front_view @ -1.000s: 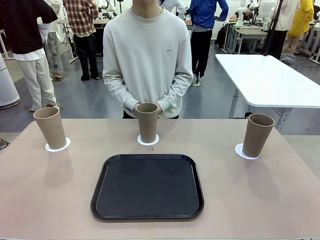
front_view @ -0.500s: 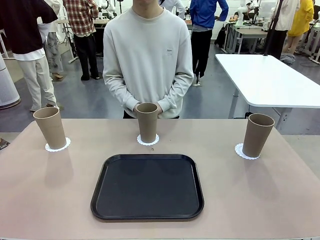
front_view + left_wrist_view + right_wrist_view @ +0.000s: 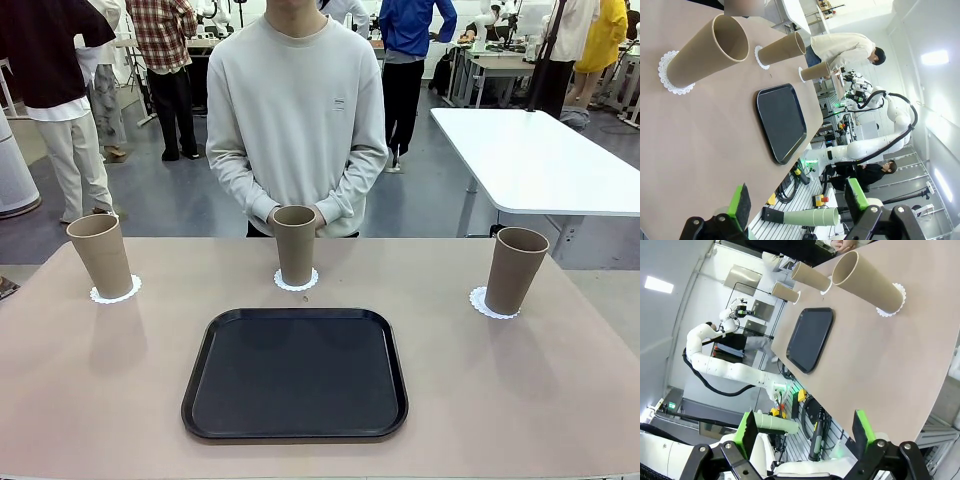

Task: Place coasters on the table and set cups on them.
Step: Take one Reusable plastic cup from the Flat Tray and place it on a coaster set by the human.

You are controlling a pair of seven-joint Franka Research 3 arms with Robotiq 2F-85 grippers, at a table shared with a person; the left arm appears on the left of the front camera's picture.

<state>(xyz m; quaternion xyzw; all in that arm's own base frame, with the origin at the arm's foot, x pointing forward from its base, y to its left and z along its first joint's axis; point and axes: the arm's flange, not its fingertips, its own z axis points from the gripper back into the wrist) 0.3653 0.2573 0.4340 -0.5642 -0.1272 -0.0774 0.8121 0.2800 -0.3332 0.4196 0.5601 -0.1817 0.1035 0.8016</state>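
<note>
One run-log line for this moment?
cups: three upright on coasters | tray: empty | left gripper: open | right gripper: open | person: standing

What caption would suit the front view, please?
Three cups standing on coasters behind a black tray, person waiting.

The desk [image 3: 520,400] carries a tray [image 3: 296,373] at its centre, toward the near edge. Beyond the tray, three cups stand upright in a row, each on its own coaster. The left cup [image 3: 100,255] sits on the left coaster [image 3: 115,292] near the left edge. The middle cup [image 3: 295,244] sits on the middle coaster [image 3: 296,283], directly behind the tray. The right cup [image 3: 517,270] sits on the right coaster [image 3: 481,301] near the right edge. A person [image 3: 296,115] stands at the far side, behind the middle cup.
</note>
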